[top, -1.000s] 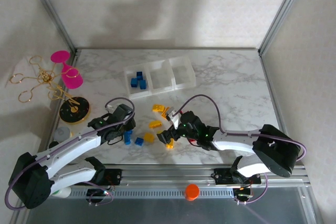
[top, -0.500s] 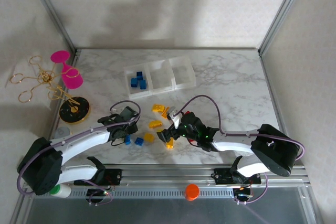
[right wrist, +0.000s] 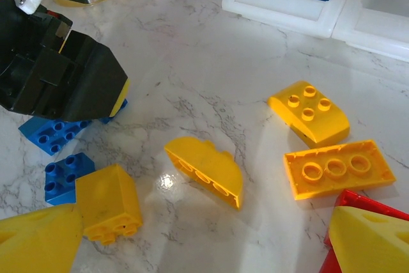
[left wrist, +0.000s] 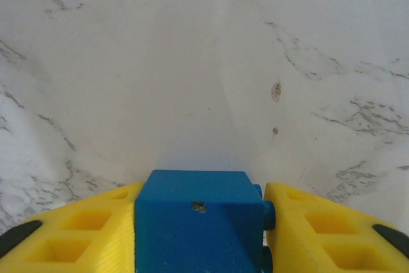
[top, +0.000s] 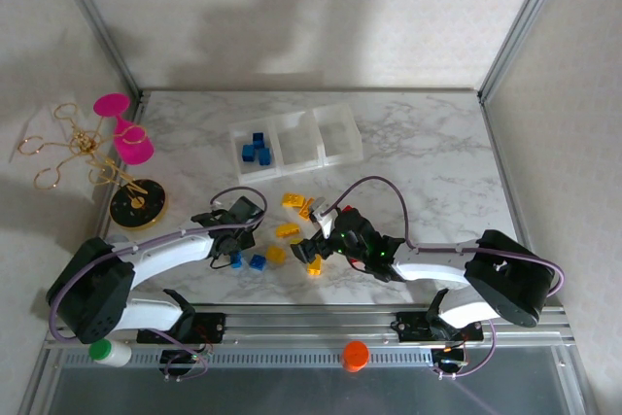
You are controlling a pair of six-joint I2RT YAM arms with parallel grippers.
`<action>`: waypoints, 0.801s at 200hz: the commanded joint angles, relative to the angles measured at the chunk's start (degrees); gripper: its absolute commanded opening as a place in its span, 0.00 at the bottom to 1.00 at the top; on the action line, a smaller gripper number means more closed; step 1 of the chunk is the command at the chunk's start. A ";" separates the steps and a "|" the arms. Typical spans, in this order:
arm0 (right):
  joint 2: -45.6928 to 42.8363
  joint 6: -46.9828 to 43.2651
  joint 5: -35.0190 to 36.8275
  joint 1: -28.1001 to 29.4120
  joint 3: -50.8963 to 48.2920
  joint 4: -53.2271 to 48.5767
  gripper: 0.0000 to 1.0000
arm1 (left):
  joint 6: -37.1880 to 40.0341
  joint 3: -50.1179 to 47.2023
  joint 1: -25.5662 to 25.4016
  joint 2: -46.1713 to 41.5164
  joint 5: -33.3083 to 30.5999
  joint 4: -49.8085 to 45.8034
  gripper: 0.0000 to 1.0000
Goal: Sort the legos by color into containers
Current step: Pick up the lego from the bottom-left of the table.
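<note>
The left gripper point(left wrist: 199, 225) is clamping a blue brick point(left wrist: 192, 206) between its yellow fingers point(left wrist: 83, 234), over the marble table point(left wrist: 192, 62). The right gripper point(right wrist: 204, 247) is hanging wide open, gripping nothing, over loose yellow bricks point(right wrist: 204, 169), with a red brick point(right wrist: 350, 204) lying by its right finger. Other blue bricks point(top: 256, 150) are sitting in the leftmost of the bins point(top: 297, 139).

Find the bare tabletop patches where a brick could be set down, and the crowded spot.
Free: the table right of the containers, and the strip behind them. Crowded: loose legos between the left gripper and right gripper.
</note>
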 commanded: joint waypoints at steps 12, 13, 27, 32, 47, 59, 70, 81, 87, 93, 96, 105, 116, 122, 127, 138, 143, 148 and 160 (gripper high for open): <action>-0.25 -0.19 1.88 0.78 0.68 0.52 0.99 | 0.86 1.82 -0.57 -0.33 -2.58 -1.40 0.40; -0.28 -0.19 1.88 0.71 0.63 0.52 0.99 | 0.83 1.82 -0.54 -0.35 -2.58 -1.41 0.40; -0.85 -0.01 3.13 0.80 0.40 0.64 0.99 | 0.81 2.07 -0.51 -1.13 -2.67 -2.08 0.40; -1.08 0.07 3.50 0.74 0.05 0.83 0.99 | 0.90 2.29 -0.51 -1.46 -2.79 -2.33 0.40; -2.13 0.08 4.60 0.71 -0.64 1.37 0.99 | 1.31 3.13 -0.51 -2.52 -3.14 -3.22 0.40; -3.02 0.49 5.41 0.68 -0.90 1.01 0.99 | 1.68 4.37 -0.51 -3.33 -3.76 -4.27 0.40; -3.77 0.68 6.13 0.71 -0.92 0.58 0.99 | 2.30 5.81 -0.51 -4.03 -4.57 -5.43 0.40; -4.55 1.16 7.17 0.68 -0.54 -0.31 0.99 | 2.96 7.50 -0.51 -4.46 -5.73 -6.52 0.40; -5.06 1.34 7.77 0.71 -0.19 -1.03 0.99 | 3.32 8.54 -0.42 -4.51 -6.34 -6.98 0.40; -5.51 1.38 8.35 0.63 0.21 -1.82 0.99 | 3.96 9.72 -0.41 -4.41 -6.97 -7.28 0.40; -5.73 1.39 8.61 0.55 0.49 -2.17 0.99 | 4.26 10.33 -0.29 -4.36 -7.11 -7.43 0.40; -6.23 1.31 9.45 0.50 1.14 -2.92 0.99 | 5.02 12.32 -0.18 -3.95 -7.70 -7.70 0.40; -6.63 1.14 10.42 0.21 2.03 -3.76 0.99 | 5.94 14.89 0.14 -3.11 -8.09 -7.97 0.40; -6.79 1.17 11.23 -0.03 2.62 -4.37 0.99 | 6.60 16.26 0.31 -2.46 -8.28 -7.94 0.40; -6.73 1.36 12.10 -0.31 3.17 -5.08 0.99 | 7.17 17.51 0.50 -1.89 -8.49 -7.86 0.40; -6.57 1.96 12.69 -1.34 4.64 -6.42 0.99 | 8.48 20.18 1.04 -0.23 -8.73 -7.60 0.40; -6.50 2.14 12.29 -1.90 5.04 -6.77 0.99 | 9.03 21.45 1.43 0.67 -8.73 -7.50 0.40; -6.47 2.31 11.82 -2.56 5.37 -6.92 0.99 | 9.76 22.52 1.81 1.65 -8.74 -7.29 0.41; -6.47 2.89 11.09 -4.01 5.92 -6.88 0.99 | 11.04 25.21 3.00 3.92 -8.40 -6.81 0.40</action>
